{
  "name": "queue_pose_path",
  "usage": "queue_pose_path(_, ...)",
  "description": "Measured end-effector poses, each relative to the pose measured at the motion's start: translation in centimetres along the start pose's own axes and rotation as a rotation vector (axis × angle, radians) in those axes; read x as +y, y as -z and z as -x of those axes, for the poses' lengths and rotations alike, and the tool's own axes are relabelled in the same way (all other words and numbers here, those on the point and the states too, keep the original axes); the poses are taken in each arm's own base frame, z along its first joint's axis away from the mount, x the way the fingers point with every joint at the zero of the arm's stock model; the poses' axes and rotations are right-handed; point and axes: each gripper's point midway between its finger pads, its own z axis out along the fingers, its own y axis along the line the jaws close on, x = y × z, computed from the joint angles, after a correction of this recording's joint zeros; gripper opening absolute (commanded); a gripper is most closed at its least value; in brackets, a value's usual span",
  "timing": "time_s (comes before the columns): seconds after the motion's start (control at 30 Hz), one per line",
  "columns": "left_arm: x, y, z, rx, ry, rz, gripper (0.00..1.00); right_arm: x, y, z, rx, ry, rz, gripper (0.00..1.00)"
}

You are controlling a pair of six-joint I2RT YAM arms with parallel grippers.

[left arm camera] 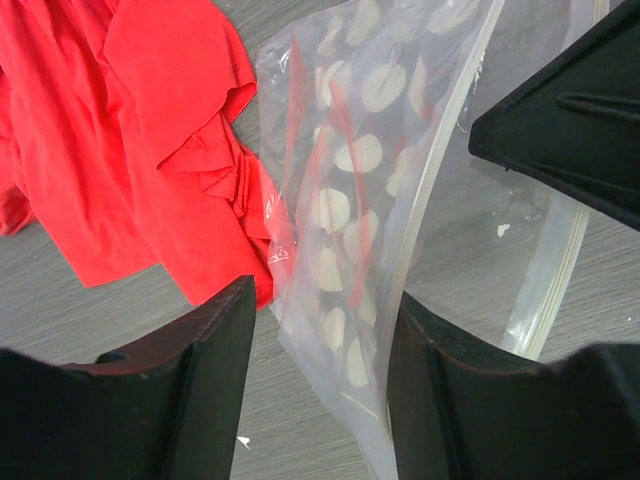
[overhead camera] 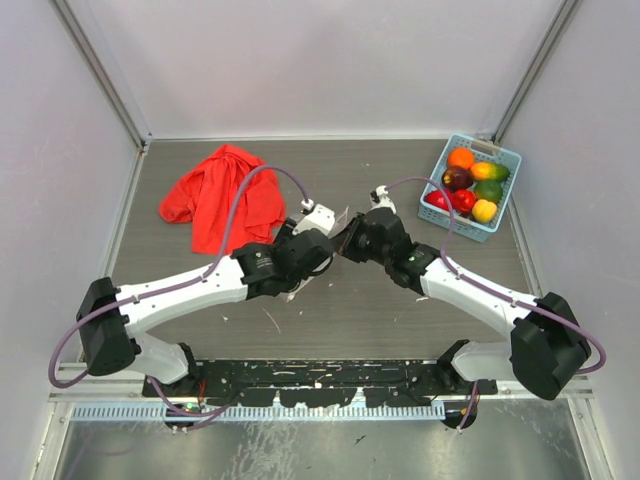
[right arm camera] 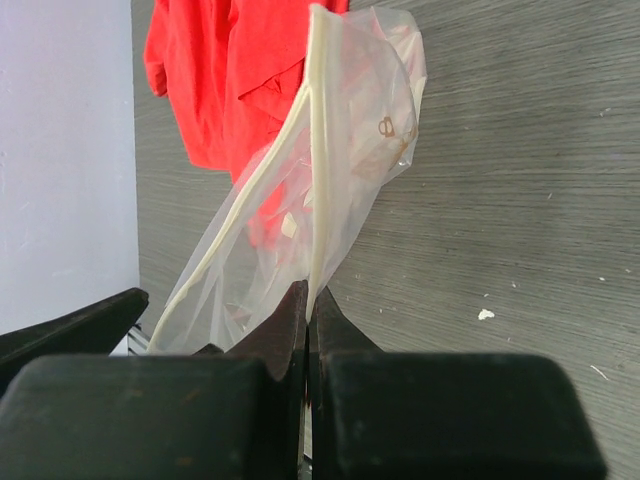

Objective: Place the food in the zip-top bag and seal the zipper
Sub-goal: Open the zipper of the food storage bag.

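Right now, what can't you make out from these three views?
- Top external: the zip-top bag is almost wholly hidden under the left gripper and right gripper.
- Left wrist: the bag runs off the bottom edge between the fingers; contact cannot be told.
- Right wrist: the zipper's pinched end is hidden by the shut fingers.
- Top external: the food in the basket overlaps, too small to count.

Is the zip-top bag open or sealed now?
Open. In the right wrist view the zipper shows two strips spread apart; the right gripper pinches one.
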Motion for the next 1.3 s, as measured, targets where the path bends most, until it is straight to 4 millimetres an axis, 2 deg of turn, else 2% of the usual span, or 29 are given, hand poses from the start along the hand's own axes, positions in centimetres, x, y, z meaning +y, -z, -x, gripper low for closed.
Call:
queue_pose_path(0.1, -0.3, -0.6, -0.3, 0.015, -0.002, -0.007, 0.36, -0.1, 0.0, -0.2, 0.005, 0.011, -0.002, 0.03)
queue_pose_path(0.27, -1.0, -1.1, -0.5, 0.033, -0.004, -0.031, 0.05, -0.2, 0.1, -0.4, 0.013, 0.023, -0.008, 0.09)
queue_pose_path(0.33, -1.2, -1.1, -0.4, 0.033, 0.002, -0.043, 0.0, -0.2, 0.1, -0.5, 0.015, 0.024, -0.006, 0.12)
queue_pose_path(0.63, -2.0, -1.0, -0.1, 0.036, 0.06, -0.076, 0.0, 1.0, 0.1, -0.8, 0.017, 0.02, 0.032, 0.38)
queue_pose_path(0.77, -2.2, -0.9, -0.1, 0.039, 0.083, -0.083, 0.0, 1.2, -0.3, -1.3, 0.03, 0.02, 0.036, 0.45)
queue_pose_path(0.93, -2.3, -0.9, -0.1, 0.04, 0.11, -0.082, 0.0, 1.0, -1.3, -2.4, 0.059, 0.029, 0.019, 0.45)
queue_pose_path(1.07, -2.0, -0.8, 0.3, 0.033, 0.124, -0.07, 0.0, 0.5, -2.0, -3.0, 0.075, 0.037, -0.001, 0.4)
queue_pose_path(1.3, -0.5, -0.2, 1.1, 0.013, 0.147, -0.048, 0.0, -1.1, -2.5, -3.1, 0.062, 0.07, -0.062, 0.36)
